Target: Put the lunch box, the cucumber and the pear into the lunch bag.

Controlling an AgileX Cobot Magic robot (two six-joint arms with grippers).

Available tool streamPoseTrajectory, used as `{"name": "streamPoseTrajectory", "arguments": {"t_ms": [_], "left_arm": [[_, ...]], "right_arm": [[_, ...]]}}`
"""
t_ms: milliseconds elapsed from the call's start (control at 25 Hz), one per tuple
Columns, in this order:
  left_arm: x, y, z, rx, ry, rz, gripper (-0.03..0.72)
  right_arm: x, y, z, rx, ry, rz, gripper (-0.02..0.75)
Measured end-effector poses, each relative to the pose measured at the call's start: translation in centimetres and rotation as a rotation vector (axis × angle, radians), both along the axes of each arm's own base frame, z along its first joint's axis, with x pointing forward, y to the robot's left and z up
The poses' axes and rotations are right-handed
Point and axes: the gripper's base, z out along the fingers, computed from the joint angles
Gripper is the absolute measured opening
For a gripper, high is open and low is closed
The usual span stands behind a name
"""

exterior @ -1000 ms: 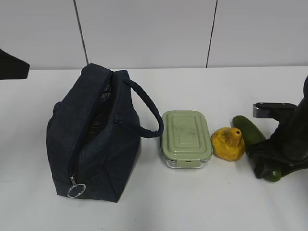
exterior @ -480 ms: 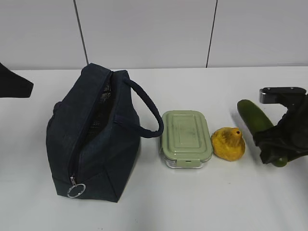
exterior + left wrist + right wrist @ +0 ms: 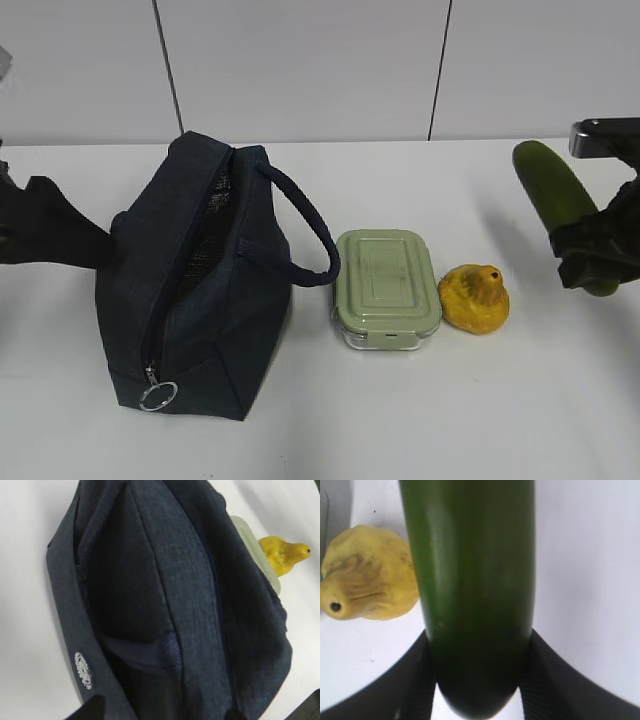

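Observation:
The dark navy lunch bag (image 3: 195,290) stands at the left with its top zipper partly open. The sage-lidded lunch box (image 3: 386,285) and the yellow pear (image 3: 475,298) lie to its right. My right gripper (image 3: 592,258) is shut on the cucumber (image 3: 553,190) and holds it above the table at the far right. In the right wrist view the cucumber (image 3: 470,580) sits between the fingers (image 3: 415,680), to the right of the pear (image 3: 370,575). My left gripper (image 3: 70,242) is open at the bag's left end. In the left wrist view the bag (image 3: 165,605) spans the wide-apart jaws.
The white table (image 3: 420,420) runs back to a white panelled wall (image 3: 300,60). The bag's padded loop handle (image 3: 305,225) arches toward the lunch box. The metal ring pull (image 3: 158,395) hangs at the bag's front end.
My right gripper has lifted the cucumber off the table, up and to the right. My left gripper has moved in from the left edge to the bag's end.

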Motion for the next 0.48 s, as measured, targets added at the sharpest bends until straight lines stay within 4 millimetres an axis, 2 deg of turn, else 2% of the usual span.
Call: {"name": "streamPoseTrajectory", "arguments": {"t_ms": [160,280,360,480], "left_arm": [[0.1,-0.3,-0.1,-0.004,0.004,-0.014,0.416],[0.4,-1.4,-1.1,0.003,0.034,-0.056,0.38],[0.8,-2.1,-1.8,0.012,0.047,-0.072,0.298],[1.3,-2.3,-2.5,0.022,0.048,-0.067,0.087]], "right_arm": [[-0.2,0.1,0.7,0.012,-0.026,-0.006,0.339],[-0.2,0.2,0.9,0.031,-0.037,-0.015,0.339],[-0.3,0.4,1.1,0.037,-0.041,-0.007,0.339],[-0.6,1.7,1.7,0.066,-0.062,0.05,0.339]]}}
